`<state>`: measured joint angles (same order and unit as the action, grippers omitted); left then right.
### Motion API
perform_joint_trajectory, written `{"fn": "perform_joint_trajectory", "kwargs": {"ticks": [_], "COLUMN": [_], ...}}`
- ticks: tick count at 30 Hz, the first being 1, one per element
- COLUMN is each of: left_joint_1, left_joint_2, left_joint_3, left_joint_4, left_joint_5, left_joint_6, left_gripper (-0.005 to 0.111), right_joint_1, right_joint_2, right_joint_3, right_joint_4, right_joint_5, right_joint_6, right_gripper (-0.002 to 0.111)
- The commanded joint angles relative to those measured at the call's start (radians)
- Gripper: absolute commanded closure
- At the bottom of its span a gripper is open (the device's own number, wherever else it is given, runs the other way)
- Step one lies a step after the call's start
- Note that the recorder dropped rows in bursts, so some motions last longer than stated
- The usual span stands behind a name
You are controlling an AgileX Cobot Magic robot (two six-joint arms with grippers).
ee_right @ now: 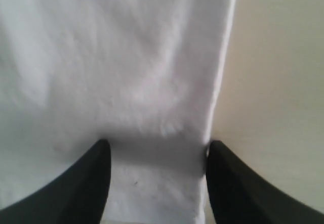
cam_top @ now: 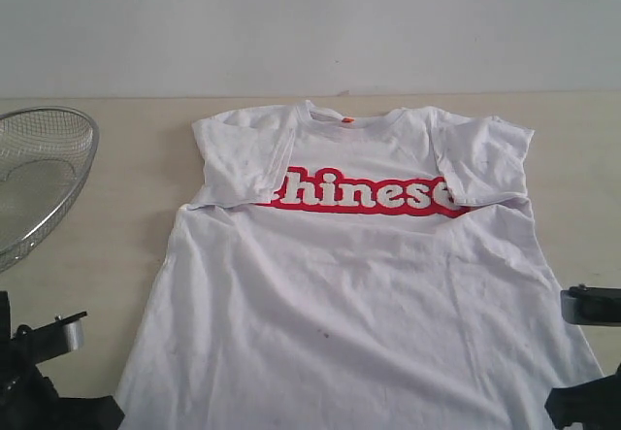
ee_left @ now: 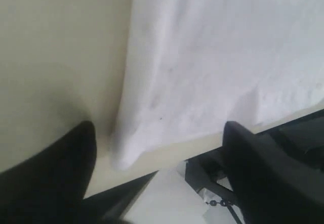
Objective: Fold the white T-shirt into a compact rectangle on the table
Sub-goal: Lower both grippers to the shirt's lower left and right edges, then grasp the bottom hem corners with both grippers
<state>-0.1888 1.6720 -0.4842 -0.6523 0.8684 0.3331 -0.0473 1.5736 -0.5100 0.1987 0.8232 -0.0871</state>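
Note:
The white T-shirt (cam_top: 359, 284) lies face up on the table (cam_top: 136, 197), both sleeves folded in over the red lettering (cam_top: 364, 194). In the left wrist view my left gripper (ee_left: 159, 138) is open at the table's near edge. The shirt's lower left hem corner (ee_left: 126, 150) lies between its black fingers (ee_left: 76, 153), which do not touch it. My right gripper (ee_right: 158, 150) is open over the shirt's lower right side edge (ee_right: 217, 107). White cloth (ee_right: 152, 178) lies flat between its fingers (ee_right: 230, 178), and one finger stands right at that edge.
A round wire-mesh basket (cam_top: 39, 173) sits at the table's left edge. Bare tabletop lies on both sides of the shirt. A pale wall (cam_top: 310, 22) rises behind the table. Dark frame parts (ee_left: 283, 138) show below the near edge in the left wrist view.

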Motion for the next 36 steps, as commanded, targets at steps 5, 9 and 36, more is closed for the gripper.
{"fn": "perform_joint_trajectory", "kwargs": {"ticks": [5,9,36], "left_joint_1": [-0.006,-0.006,-0.006], "left_joint_2": [0.040,0.039,0.221], "left_joint_3": [0.007,0.007,-0.084], "left_joint_4": [-0.050,-0.079,-0.175], "left_joint_5": [-0.072,-0.074,-0.050], "left_joint_6": [0.067,0.089,0.175], "left_gripper": [0.040,0.040,0.045], "right_joint_1": [-0.002,-0.002,-0.002], "right_joint_2": [0.043,0.045,0.045], "right_joint_3": [0.002,0.002,0.002], "right_joint_4": [0.055,0.057,0.178], "right_joint_5": [-0.011,-0.007,-0.016], "right_joint_6": [-0.055,-0.055,-0.164], "right_gripper": [0.058,0.058,0.058]}}
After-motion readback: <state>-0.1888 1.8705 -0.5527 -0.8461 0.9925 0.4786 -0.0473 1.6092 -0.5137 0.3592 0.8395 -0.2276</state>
